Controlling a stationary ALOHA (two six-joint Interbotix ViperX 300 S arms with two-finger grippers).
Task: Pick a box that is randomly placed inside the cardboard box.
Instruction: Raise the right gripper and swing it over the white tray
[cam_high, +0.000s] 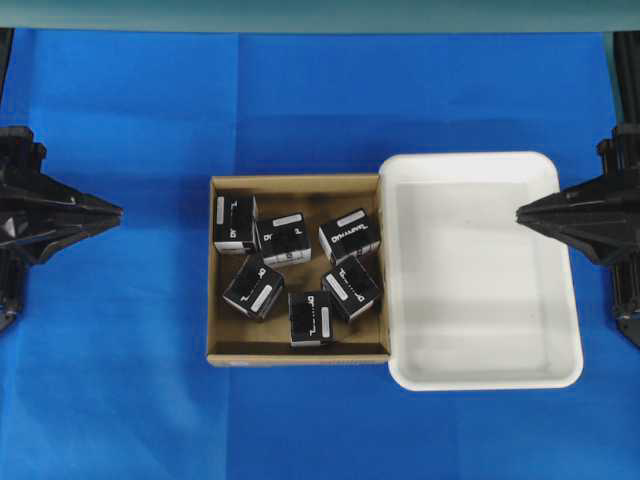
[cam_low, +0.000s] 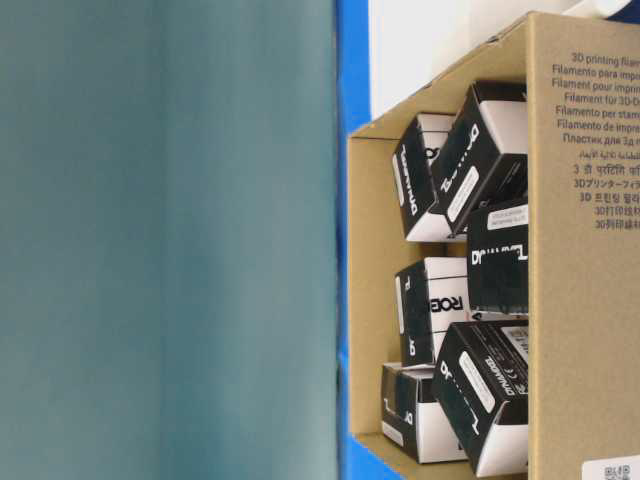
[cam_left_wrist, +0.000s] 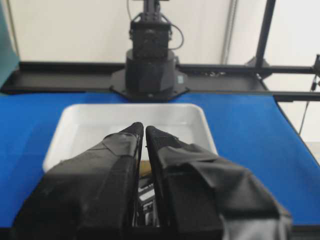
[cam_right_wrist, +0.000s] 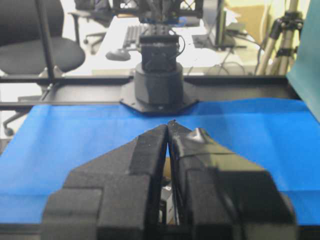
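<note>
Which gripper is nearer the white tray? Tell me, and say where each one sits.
Right. The right gripper is shut, its tip just over the white tray's right rim. The left gripper, also shut, waits on the far side of the cardboard box, well away from the tray.

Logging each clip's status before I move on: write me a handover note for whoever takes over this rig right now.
Left end effector: shut, empty, parked at the left edge, clear of everything.
Right end effector: shut, empty, its tip over the right rim of the white tray.
Cardboard box: mid-table, its right wall against the white tray. Six black cartons lie inside at mixed angles, e.g. the front-centre carton.
Done: nothing; no carton has been picked.
Left: open an end effector, reach into the cardboard box, grip one carton and lift it out.
</note>
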